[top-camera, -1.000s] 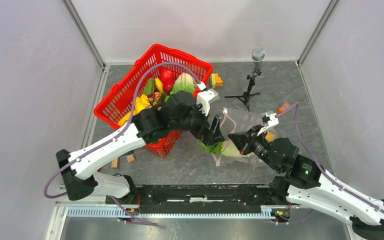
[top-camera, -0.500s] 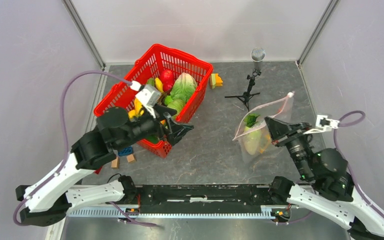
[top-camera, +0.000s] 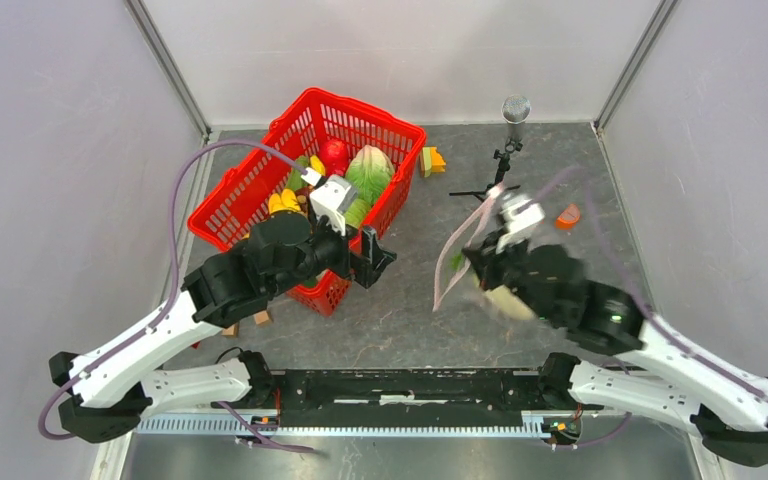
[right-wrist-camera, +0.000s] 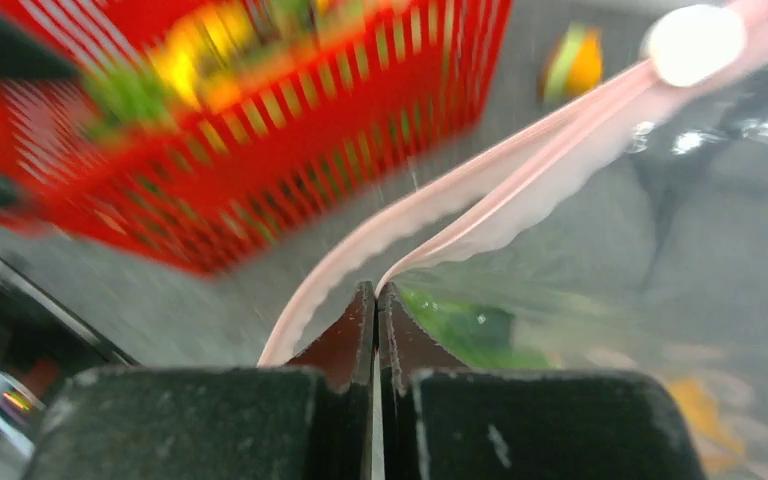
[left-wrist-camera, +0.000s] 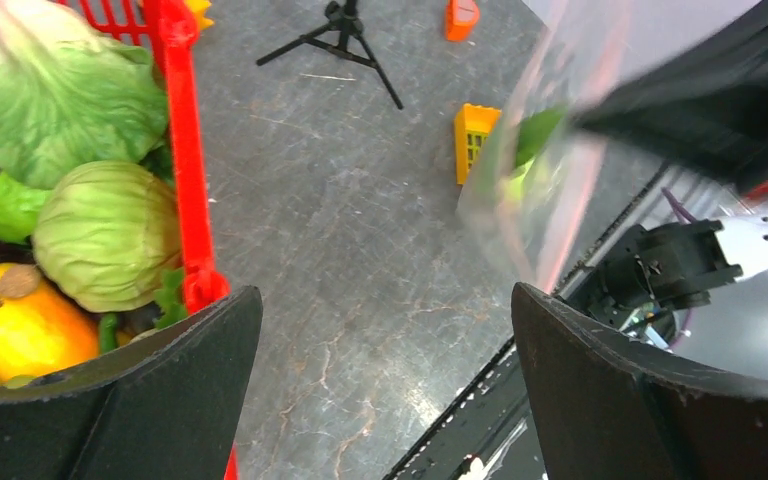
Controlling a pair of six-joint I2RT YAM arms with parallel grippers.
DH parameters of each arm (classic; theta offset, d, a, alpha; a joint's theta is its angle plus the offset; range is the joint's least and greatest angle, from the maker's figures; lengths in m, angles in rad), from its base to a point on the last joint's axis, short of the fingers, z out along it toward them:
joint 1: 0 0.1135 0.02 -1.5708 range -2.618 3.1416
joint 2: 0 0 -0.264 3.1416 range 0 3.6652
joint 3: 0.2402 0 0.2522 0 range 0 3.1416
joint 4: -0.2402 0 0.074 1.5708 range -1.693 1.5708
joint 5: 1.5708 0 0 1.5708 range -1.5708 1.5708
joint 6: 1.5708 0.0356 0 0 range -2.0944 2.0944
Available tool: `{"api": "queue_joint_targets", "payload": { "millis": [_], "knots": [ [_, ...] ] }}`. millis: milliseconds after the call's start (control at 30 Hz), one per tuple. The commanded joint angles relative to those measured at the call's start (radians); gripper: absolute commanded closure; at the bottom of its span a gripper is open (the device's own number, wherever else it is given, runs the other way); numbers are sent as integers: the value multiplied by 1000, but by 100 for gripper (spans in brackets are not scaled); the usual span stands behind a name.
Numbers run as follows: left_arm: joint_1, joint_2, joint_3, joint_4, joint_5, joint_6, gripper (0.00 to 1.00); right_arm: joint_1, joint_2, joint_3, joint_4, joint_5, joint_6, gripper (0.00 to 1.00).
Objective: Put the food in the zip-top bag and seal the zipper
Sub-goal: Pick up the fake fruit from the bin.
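The clear zip-top bag (top-camera: pixel 465 250) hangs from my right gripper (top-camera: pixel 472 262), which is shut on its pale pink zipper (right-wrist-camera: pixel 480 190); in the right wrist view the jaws (right-wrist-camera: pixel 375 290) pinch the strip. Green lettuce (right-wrist-camera: pixel 470 335) and a cream-white vegetable (top-camera: pixel 505 300) lie inside the bag. The bag also shows in the left wrist view (left-wrist-camera: pixel 545 170). More food sits in the red basket (top-camera: pixel 260 180): lettuce (top-camera: pixel 368 170), a red fruit (top-camera: pixel 334 153) and bananas (top-camera: pixel 282 203). My left gripper (top-camera: pixel 375 260) is open and empty by the basket's near right corner, above bare floor (left-wrist-camera: pixel 385 295).
A microphone on a small tripod (top-camera: pixel 505 150) stands at the back right. A half-round orange piece (top-camera: pixel 566 215) and a yellow-orange block (top-camera: pixel 432 160) lie on the grey table. A yellow block (left-wrist-camera: pixel 475 135) lies near the bag. Wooden blocks (top-camera: pixel 260 317) lie by the basket's front.
My right arm has swung left and carried the bag toward the table's middle; it is motion-blurred. My left gripper has shifted slightly right along the basket's front and stays open.
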Motion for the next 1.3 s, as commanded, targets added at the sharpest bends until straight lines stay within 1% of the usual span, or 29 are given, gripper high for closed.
{"api": "queue_joint_targets", "payload": {
  "millis": [0,100,300,367,433,500,600,700,800,933,1000,1067,1133,1200,1267],
  "knots": [
    [13,-44,-6,-26,-134,11,0,5,-28,-197,-8,-76,29,99],
    [53,-54,-8,-42,-160,23,0,5,-47,-227,29,-122,17,99],
    [142,-56,-3,-51,-127,29,0,5,-50,-210,72,-184,-10,98],
    [172,-50,5,-64,-121,34,0,6,-59,-219,101,-230,-14,99],
    [212,-39,16,-80,-116,44,0,6,-70,-237,128,-254,-14,98],
    [277,-20,24,-89,-82,59,0,6,-88,-265,154,-249,-5,98],
    [392,24,42,-92,13,72,0,5,-117,-314,187,-227,19,98],
    [464,92,76,-106,32,75,0,5,-125,-337,187,-220,38,98],
    [539,170,115,-117,90,72,0,5,-125,-352,187,-222,47,98],
    [617,242,124,-119,120,92,0,5,-128,-356,172,-212,50,97],
    [663,282,128,-138,98,103,0,5,-134,-366,178,-206,52,97],
    [706,320,132,-148,106,112,0,5,-136,-376,184,-195,53,97],
    [747,347,121,-126,117,105,0,5,-132,-379,186,-193,54,96],
    [771,378,111,-83,155,121,0,6,-123,-376,188,-193,48,96],
    [773,424,149,-76,207,146,0,5,-112,-371,189,-192,40,96]
  ]
}}
